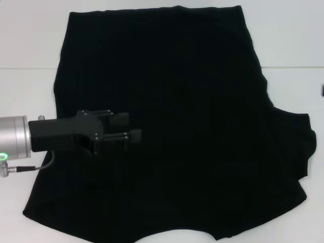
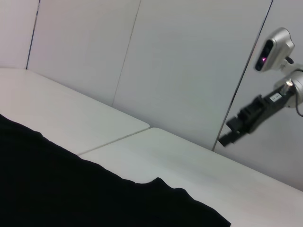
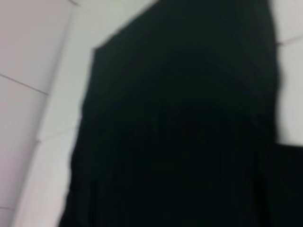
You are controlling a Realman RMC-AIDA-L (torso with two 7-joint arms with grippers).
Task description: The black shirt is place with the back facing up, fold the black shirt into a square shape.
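Shirt, the black shirt [image 1: 192, 126], spread on white table [image 1: 25, 45]; left gripper [image 1: 132, 132] over it, fingers' state unclear

Your left arm ends in a silver cylindrical wrist section [image 1: 11, 140] with a glowing green indicator light [image 1: 3, 155] and a thin grey cable [image 1: 31, 167] looping below it. The angular matte-black left gripper [image 1: 132, 130] carries small silver screws on its housing.

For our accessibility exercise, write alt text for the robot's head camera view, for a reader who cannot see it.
A black shirt lies spread, plain side up, over a white table. The left gripper reaches in from the left above the shirt's left half; the right arm is out of view.
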